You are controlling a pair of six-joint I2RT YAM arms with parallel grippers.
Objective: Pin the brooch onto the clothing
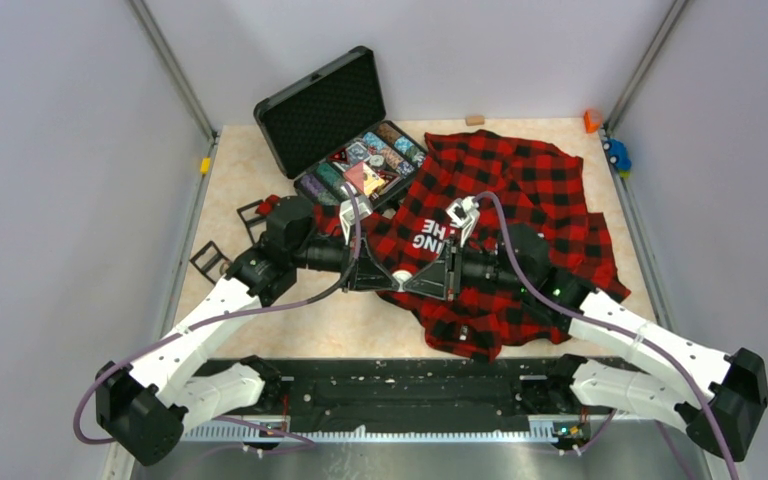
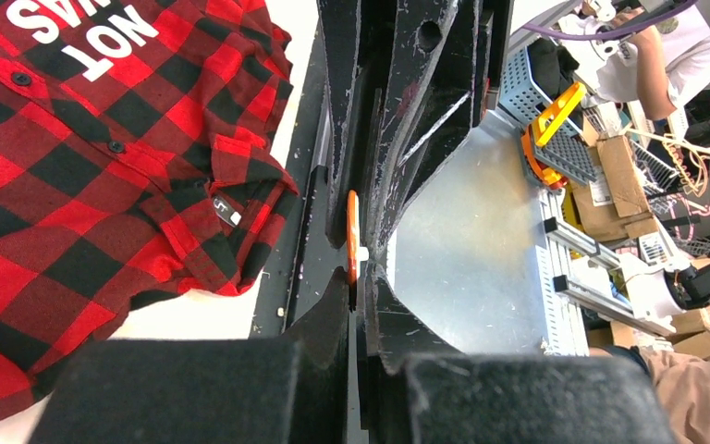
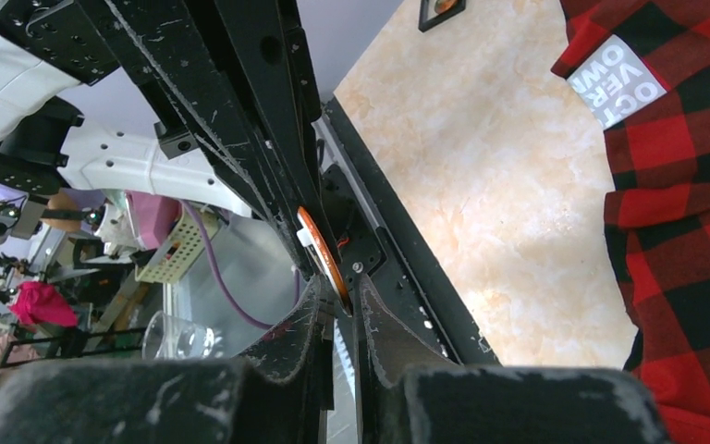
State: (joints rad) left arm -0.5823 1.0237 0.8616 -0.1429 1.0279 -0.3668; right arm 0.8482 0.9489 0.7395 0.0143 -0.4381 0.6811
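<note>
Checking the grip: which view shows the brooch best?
Right wrist: the orange brooch shows part of its face between the fingers. Left wrist shows it edge-on only. Top external: too small to make out.

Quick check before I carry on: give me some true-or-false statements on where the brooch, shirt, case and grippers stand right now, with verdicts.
1. The orange brooch is pinned on the shirt. False: it is held edge-on between the gripper tips, not on the shirt.
2. The left gripper is shut on the brooch. True.
3. The case is closed. False: its lid stands open and its compartments show.
4. The shirt lies on the table with white lettering showing. True.
5. The right gripper is wide open. False: it is closed on the brooch, tip to tip with the left gripper.
</note>
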